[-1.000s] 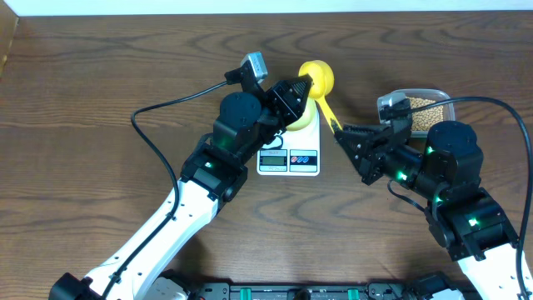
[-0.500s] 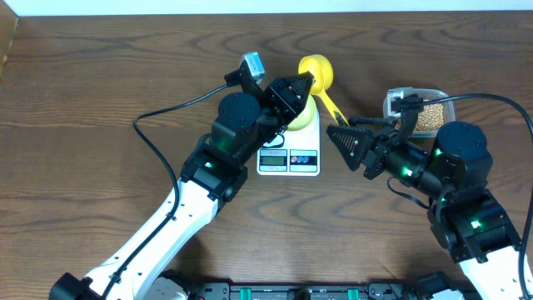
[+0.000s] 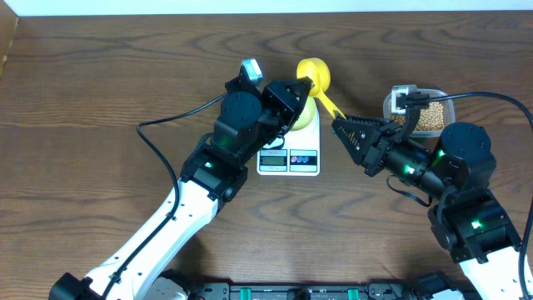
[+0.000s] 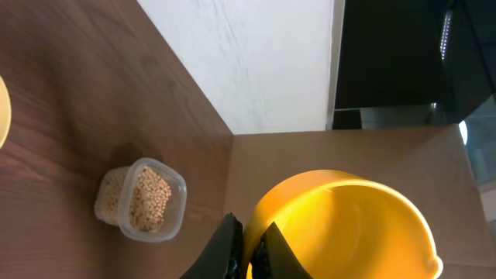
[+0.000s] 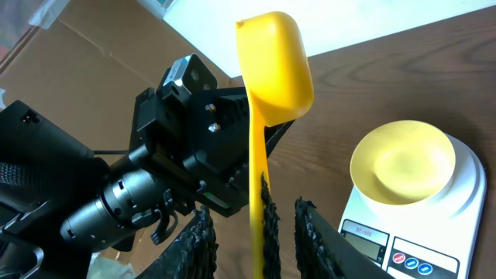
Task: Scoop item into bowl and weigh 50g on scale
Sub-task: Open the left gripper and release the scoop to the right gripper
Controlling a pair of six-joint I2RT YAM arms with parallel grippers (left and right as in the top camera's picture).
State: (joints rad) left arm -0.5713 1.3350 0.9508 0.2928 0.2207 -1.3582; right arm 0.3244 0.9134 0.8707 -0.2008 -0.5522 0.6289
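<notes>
Your left hand (image 4: 249,248) is pinched shut on the rim of the yellow scoop (image 3: 316,73), raised near the bowl (image 5: 403,163). The bowl sits on the scale (image 3: 289,158), mid-bench toward the far edge. Your right hand (image 5: 254,223) straddles the scoop's handle, part open. Whether it grips the handle, you cannot tell. The beans (image 4: 151,198) lie in the clear tub (image 4: 177,194), far right.

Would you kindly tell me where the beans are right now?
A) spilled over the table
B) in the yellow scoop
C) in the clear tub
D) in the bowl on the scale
C: the beans lie in the clear tub, while the bowl on the scale and the scoop show bare insides.
</notes>
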